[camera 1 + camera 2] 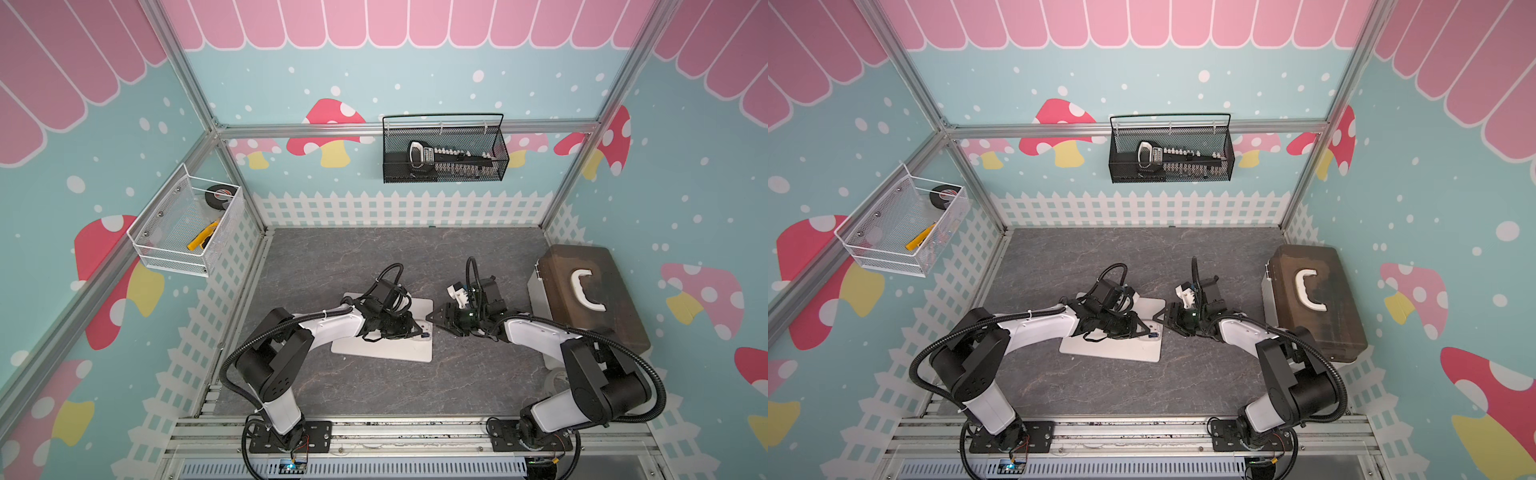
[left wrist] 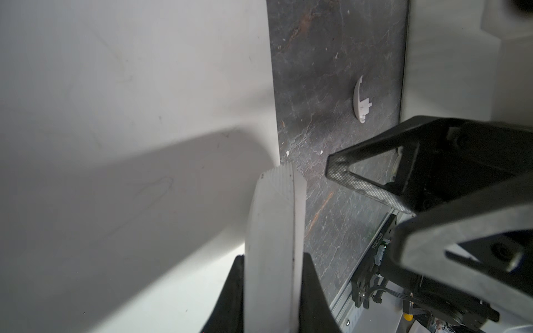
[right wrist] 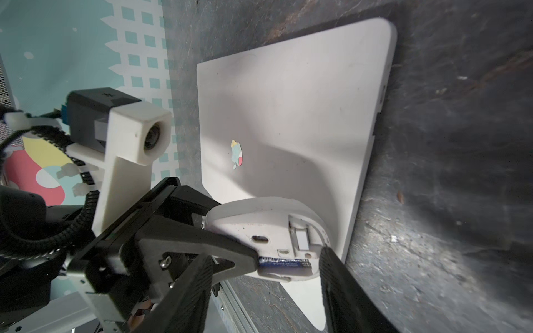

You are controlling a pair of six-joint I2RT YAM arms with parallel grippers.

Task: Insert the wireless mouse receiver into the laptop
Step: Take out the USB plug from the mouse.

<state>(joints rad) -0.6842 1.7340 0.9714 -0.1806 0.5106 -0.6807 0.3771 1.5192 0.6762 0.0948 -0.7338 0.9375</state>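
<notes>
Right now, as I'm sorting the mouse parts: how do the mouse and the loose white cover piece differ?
The mouse is gripped on edge by the left gripper over the laptop; the cover piece lies free on the table. The mouse is the bulkier body, battery bay open; the cover piece is a thin curved shell. Both are white plastic.

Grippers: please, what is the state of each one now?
Left gripper: closed on the mouse.
Right gripper: open, holding nothing.
</notes>
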